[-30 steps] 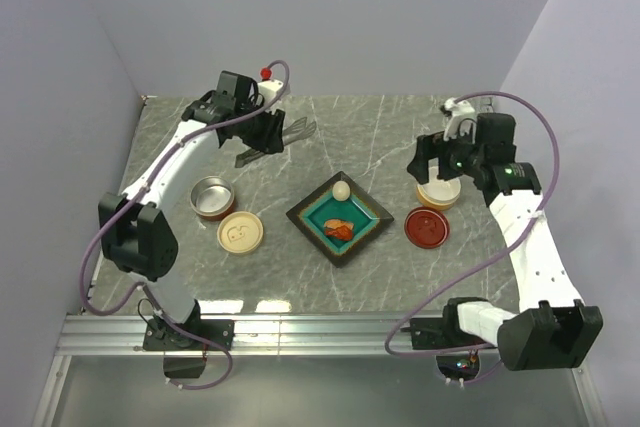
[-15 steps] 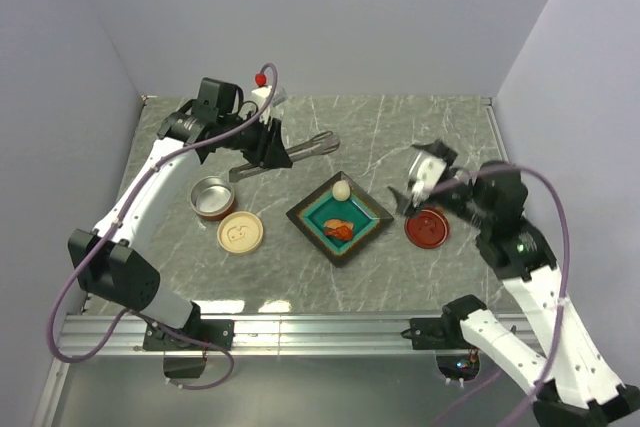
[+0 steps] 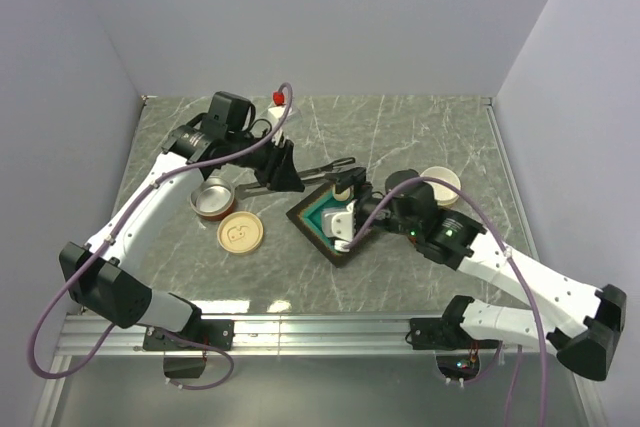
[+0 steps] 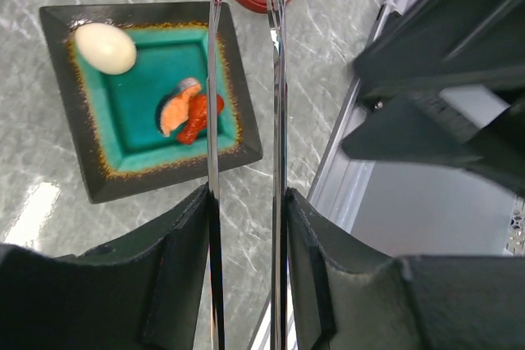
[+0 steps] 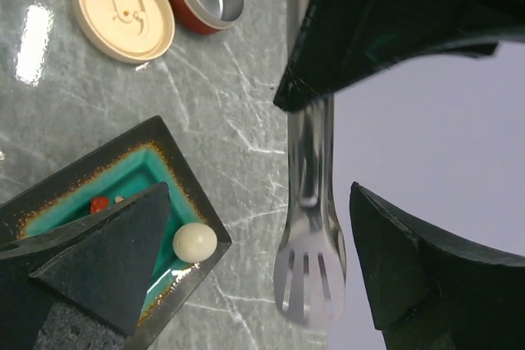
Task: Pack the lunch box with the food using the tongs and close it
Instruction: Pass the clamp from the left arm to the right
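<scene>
**Dish mid-table, containers on either side**
On the dish [image 3: 303, 215], the egg-shaped piece [image 4: 105, 47] sits in the far corner and the lumps [image 4: 190, 112] near the middle. A round tin [image 3: 212, 197] stands to the left, with a flat lid [image 3: 240, 233] before it. The tongs [image 5: 310, 170], clamped in the left gripper [image 4: 246, 198], hang just behind the dish. A bowl [image 3: 440, 179] stands to the right.

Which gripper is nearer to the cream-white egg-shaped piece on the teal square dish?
Right. The right gripper hangs over the teal square dish, close beside the cream-white egg-shaped piece. The left gripper, holding the long grey metal tongs, is beyond the dish's far-left edge.
</scene>
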{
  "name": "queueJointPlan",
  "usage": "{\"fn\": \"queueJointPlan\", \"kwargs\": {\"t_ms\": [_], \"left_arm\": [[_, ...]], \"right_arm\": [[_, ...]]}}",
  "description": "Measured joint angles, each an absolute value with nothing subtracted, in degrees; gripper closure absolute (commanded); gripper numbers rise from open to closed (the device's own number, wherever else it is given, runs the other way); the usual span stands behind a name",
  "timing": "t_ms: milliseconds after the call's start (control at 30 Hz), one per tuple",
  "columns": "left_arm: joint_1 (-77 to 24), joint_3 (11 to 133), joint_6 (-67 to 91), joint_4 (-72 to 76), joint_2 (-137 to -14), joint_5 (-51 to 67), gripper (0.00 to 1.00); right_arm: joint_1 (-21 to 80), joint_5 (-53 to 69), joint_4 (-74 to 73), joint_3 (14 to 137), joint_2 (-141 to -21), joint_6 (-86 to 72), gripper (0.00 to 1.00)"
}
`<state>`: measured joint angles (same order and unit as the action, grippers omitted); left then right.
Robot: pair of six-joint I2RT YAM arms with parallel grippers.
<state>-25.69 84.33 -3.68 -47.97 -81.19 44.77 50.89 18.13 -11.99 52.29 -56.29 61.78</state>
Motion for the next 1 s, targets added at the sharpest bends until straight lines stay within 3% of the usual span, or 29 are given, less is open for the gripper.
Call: {"fn": "queueJointPlan", "kwargs": {"t_ms": [133, 333, 833, 1000], "left_arm": [[-26.68, 84.34, -3.68, -47.92, -81.19, 45.06, 0.55], [-28.14, 84.34, -3.68, -47.94, -81.19, 45.32, 0.56], [-29.47, 84.34, -4.99, -49.6, -81.21, 47.72, 0.56], [-29.5, 84.34, -6.5, -50.98, -81.21, 47.99, 0.57]], "right_arm": [[51.96, 16.8, -11.88, 53.71, -59.57, 63.2, 0.04], [52.66, 14.48, -11.86, 57.65, -64.25, 64.29, 0.13], [53.69, 10.55, -15.22, 62.43, -69.89, 65.3, 0.68], [54.19, 10.07, -17.74, 63.86, -70.59, 65.54, 0.75]]}}
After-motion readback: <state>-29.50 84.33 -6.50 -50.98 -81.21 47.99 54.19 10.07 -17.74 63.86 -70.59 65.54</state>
